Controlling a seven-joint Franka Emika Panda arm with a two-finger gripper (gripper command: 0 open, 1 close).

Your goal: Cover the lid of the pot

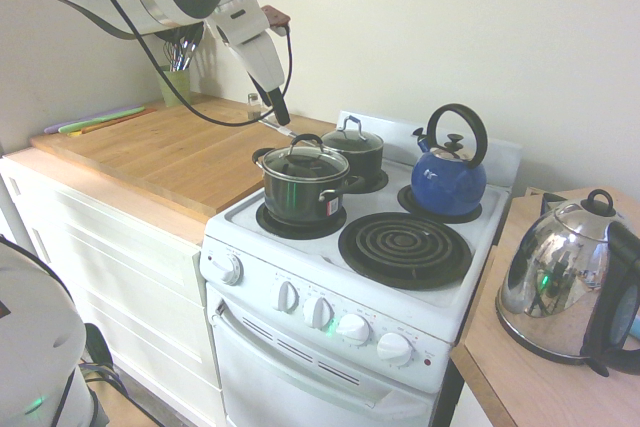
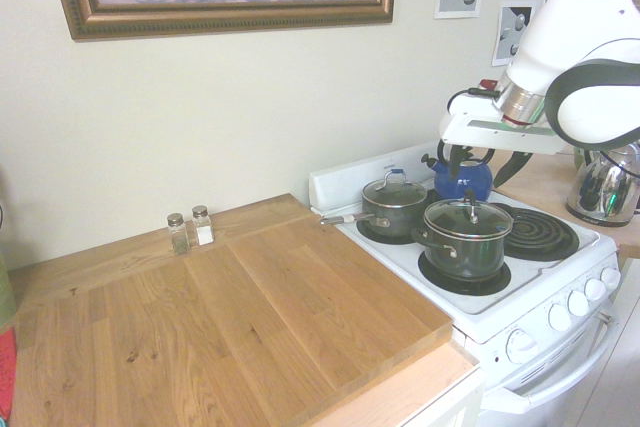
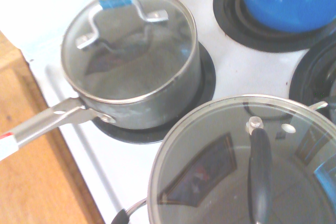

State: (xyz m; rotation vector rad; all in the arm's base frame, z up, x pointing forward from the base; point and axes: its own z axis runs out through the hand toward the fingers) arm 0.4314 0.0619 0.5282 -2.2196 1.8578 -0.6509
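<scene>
The pot (image 1: 300,197) is a wide black saucepan with a shiny rim, standing on the stove's front left burner. The lid (image 1: 303,163), clear glass with a black knob, rests flat on the pot (image 2: 466,249) and covers it. My gripper (image 2: 483,167) hangs open in the air above and behind the pot, touching nothing. In the first exterior view the gripper (image 1: 277,110) is up and left of the pot, over the counter's edge. The wrist view shows the lid (image 3: 220,166) and its knob (image 3: 260,174) from above.
A smaller pot (image 1: 354,152) with a long steel handle and its own lid stands behind. A blue kettle (image 1: 448,183) sits at the back right, a bare coil burner (image 1: 404,248) in front. A silver electric kettle (image 1: 560,287) stands right; shakers (image 2: 190,230) on the wooden counter (image 2: 230,317).
</scene>
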